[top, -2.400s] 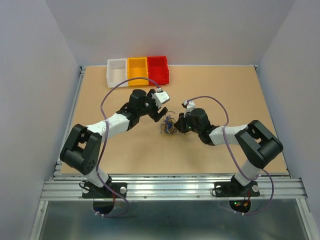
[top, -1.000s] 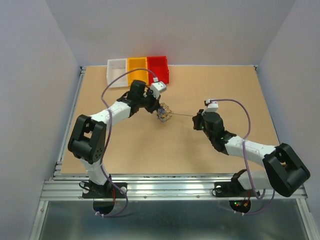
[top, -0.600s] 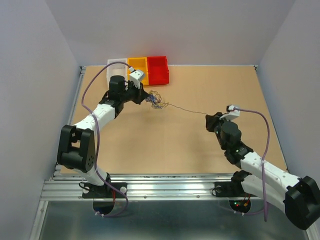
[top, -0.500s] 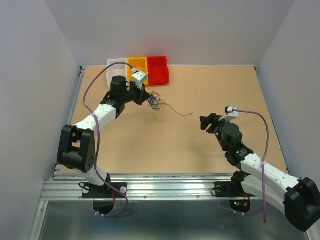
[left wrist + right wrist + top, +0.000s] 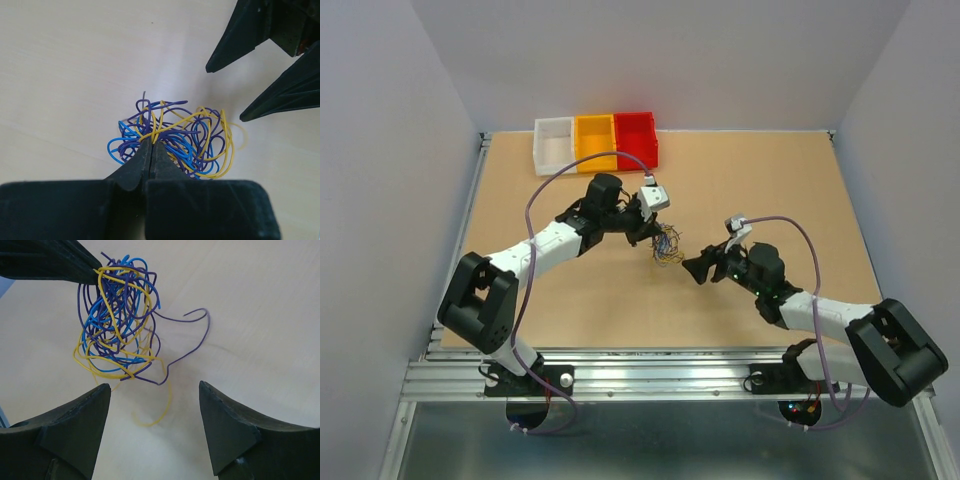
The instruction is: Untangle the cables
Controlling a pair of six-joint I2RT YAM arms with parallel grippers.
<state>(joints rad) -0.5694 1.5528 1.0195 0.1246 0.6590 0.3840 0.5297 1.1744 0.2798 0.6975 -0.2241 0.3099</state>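
Note:
The cables (image 5: 667,248) are a small tangle of thin yellow, blue and purple wires at the middle of the table. My left gripper (image 5: 657,236) is shut on the tangle's edge, with its fingertips (image 5: 151,145) pinching strands of the cables (image 5: 176,134). My right gripper (image 5: 693,268) stands open just right of the tangle, holding nothing. In the right wrist view the cables (image 5: 117,320) hang from the left gripper's fingers (image 5: 55,262) ahead of my open right gripper (image 5: 155,386). One purple end and one yellow loop hang loose above the table.
Three small bins stand side by side at the back of the table: white (image 5: 553,146), yellow (image 5: 595,142) and red (image 5: 636,138). Grey walls close in the table on three sides. Lavender arm cables loop above both arms.
The right gripper let go of the stretched strand and opened, then swung back in beside the tangle. The left arm carried the tangle from near the bins back to the middle.

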